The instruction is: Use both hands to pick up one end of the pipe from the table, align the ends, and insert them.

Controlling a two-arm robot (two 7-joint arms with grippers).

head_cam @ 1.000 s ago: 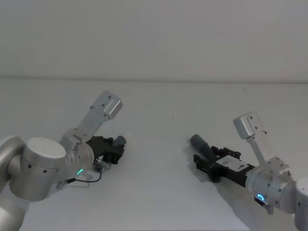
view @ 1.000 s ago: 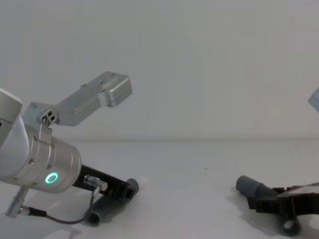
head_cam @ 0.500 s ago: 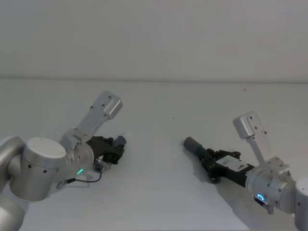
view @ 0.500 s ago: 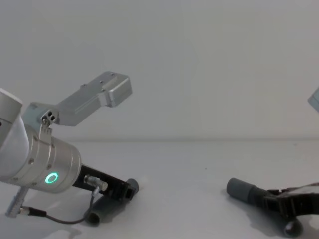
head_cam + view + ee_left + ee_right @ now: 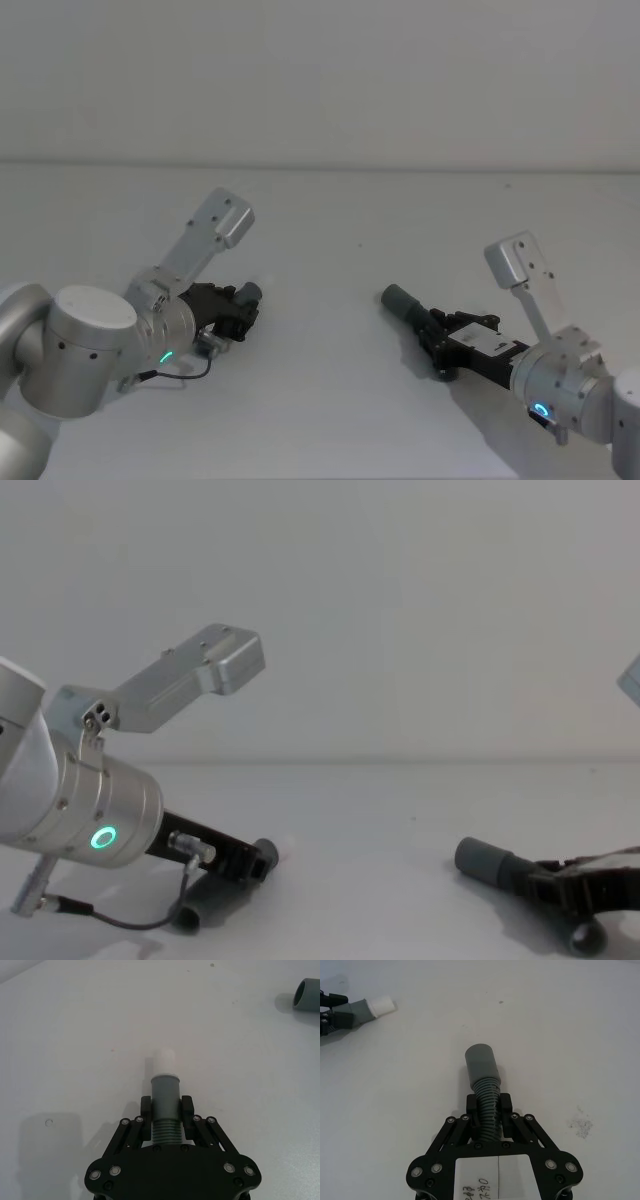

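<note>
Spigot piece and socket piece, well apart
left gripper pinches the first; right gripper pinches the second; both low by the worktop

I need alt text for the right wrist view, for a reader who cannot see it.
The right gripper is shut on the ribbed middle of a dark grey pipe piece, whose wide cuff points away over the white table. Farther off, the left gripper holds the other pipe piece, its white tip showing.
</note>
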